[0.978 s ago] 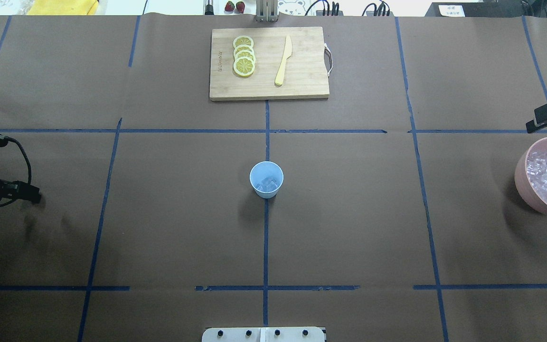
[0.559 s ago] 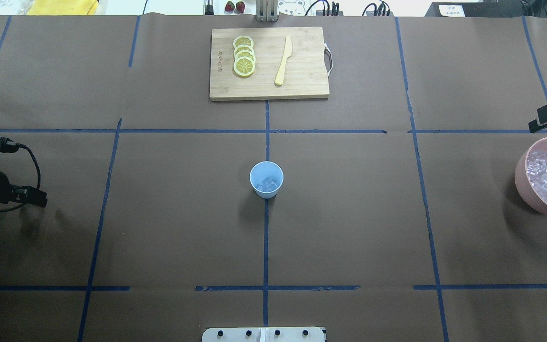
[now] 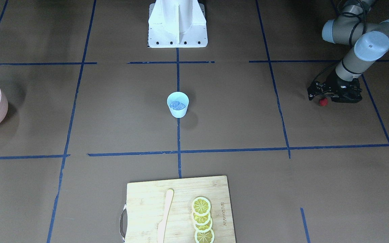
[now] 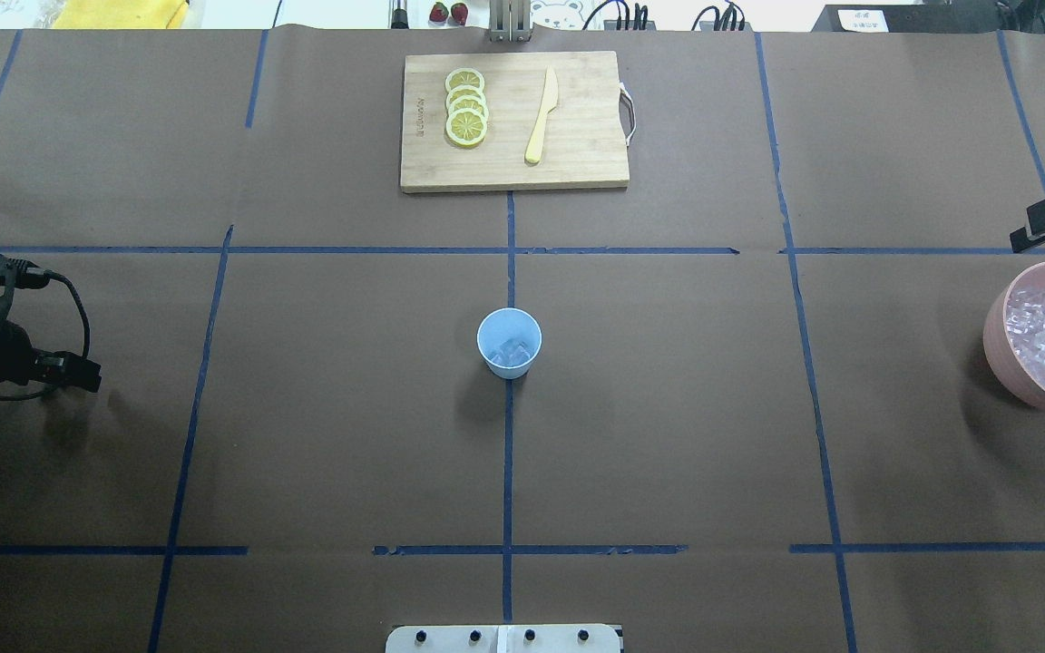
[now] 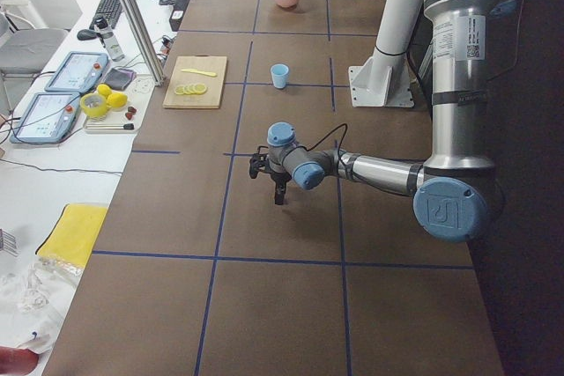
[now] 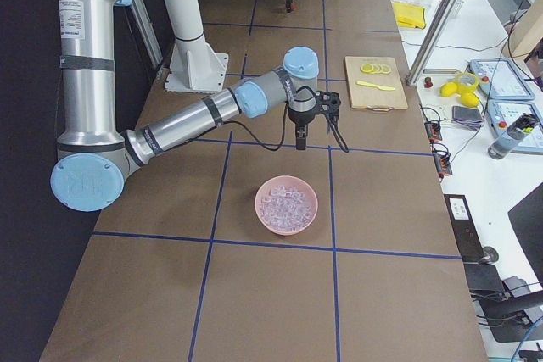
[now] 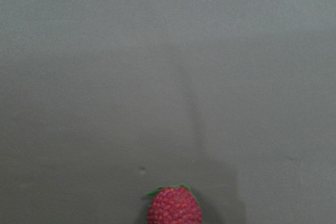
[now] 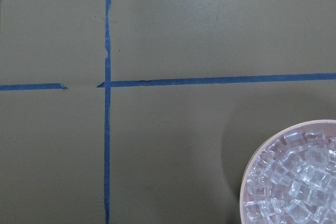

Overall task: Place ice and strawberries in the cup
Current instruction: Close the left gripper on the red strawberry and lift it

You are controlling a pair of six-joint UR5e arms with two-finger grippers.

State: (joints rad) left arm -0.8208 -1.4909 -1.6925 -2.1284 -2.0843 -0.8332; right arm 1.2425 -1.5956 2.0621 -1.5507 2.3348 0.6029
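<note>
while reaching for the strawberry [image 3: 323, 102], left end effector [image 4: 92, 375] has edged toward the cup [image 4: 509, 342], right end effector's state untellable

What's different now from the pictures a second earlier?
The left pincer has slid inward toward the cup, lowering over the strawberry. The right pincer drew slightly back toward the table's edge. The cup with its ice, the pink bowl and the cutting board stayed put.

Brown table [image 4: 668, 435], blue tape lines [image 4: 508, 472]
</note>
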